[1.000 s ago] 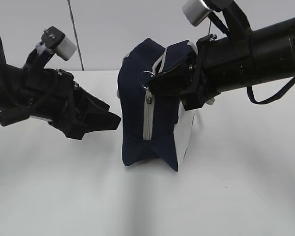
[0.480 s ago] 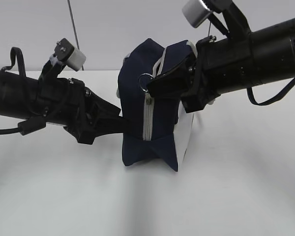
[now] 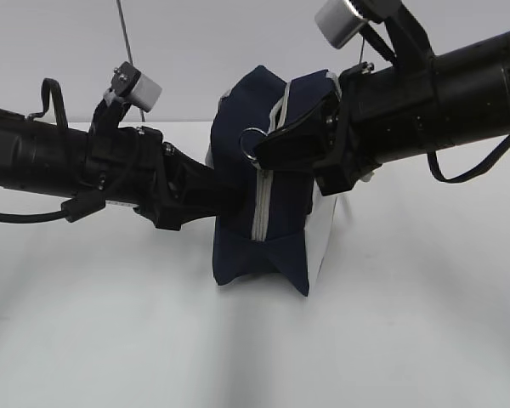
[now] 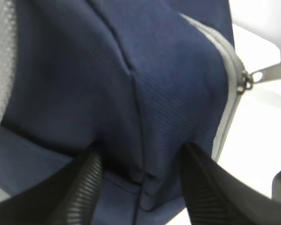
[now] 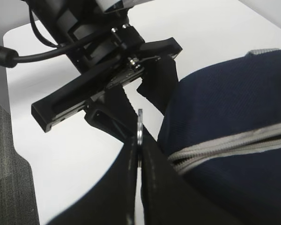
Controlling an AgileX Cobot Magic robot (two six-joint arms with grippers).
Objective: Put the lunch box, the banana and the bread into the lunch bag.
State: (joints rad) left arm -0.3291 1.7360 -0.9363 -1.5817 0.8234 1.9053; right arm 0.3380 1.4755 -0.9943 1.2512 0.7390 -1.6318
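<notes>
Two pincers | left apart astride lunch bag | right clamped on ring pull

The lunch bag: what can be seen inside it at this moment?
Nothing inside shows. The lunch bag stands with its grey zipper open only by a narrow gap above the pull, so navy fabric covers the interior. Whether it holds anything cannot be told.

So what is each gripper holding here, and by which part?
Right gripper pinches the metal ring pull of the navy-blue fabric lunch bag; left gripper straddles its end, open.
</notes>
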